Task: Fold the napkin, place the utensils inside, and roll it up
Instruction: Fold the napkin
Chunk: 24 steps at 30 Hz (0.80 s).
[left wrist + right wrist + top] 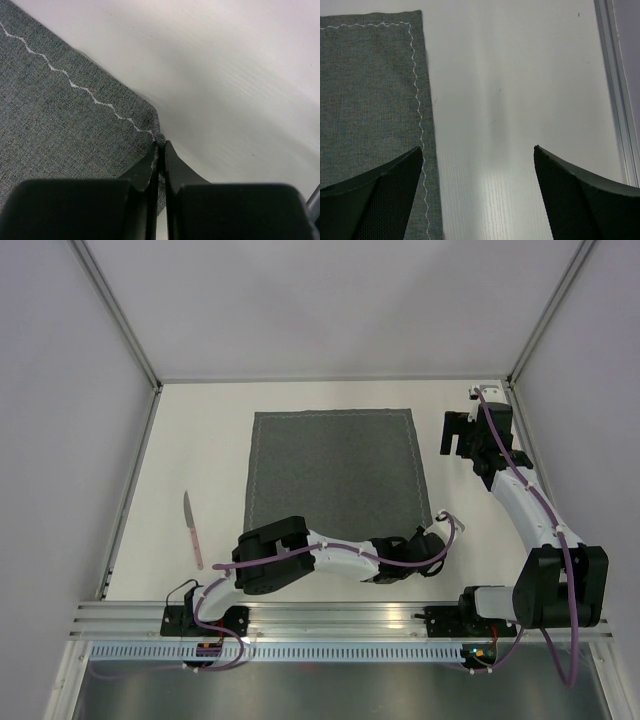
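The dark grey napkin (335, 470) lies flat and unfolded in the middle of the table. My left gripper (432, 531) is at its near right corner. In the left wrist view the jaws (161, 144) are pressed together with the napkin (60, 115) corner pinched between them. My right gripper (458, 436) hovers open and empty just off the napkin's far right corner. In the right wrist view its gap (479, 150) is mostly over bare table, with the napkin (370, 90) edge under the left finger. The pale pink knife (191, 530) lies alone, left of the napkin.
The white table (200, 440) is walled by metal frame posts (135, 490) at left, right and back. A rail (620, 100) runs just right of my right gripper. Purple cables trail along both arms.
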Each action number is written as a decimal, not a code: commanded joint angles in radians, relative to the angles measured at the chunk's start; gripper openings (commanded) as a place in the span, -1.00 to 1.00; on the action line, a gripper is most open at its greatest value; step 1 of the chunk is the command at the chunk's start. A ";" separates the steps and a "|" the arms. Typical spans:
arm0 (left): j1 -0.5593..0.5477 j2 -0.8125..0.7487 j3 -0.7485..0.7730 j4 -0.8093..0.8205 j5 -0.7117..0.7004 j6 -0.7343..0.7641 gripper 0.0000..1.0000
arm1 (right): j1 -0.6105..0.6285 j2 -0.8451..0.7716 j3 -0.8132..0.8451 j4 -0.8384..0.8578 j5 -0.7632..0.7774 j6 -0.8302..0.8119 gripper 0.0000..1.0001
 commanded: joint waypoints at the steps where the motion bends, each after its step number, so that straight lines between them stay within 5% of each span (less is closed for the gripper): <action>1: -0.004 0.000 0.009 -0.010 0.027 -0.018 -0.88 | -0.003 0.010 0.030 -0.003 0.000 -0.004 0.93; 24: 0.010 -0.184 -0.049 -0.011 0.129 -0.168 -0.95 | -0.003 -0.005 0.027 -0.004 -0.003 -0.009 0.92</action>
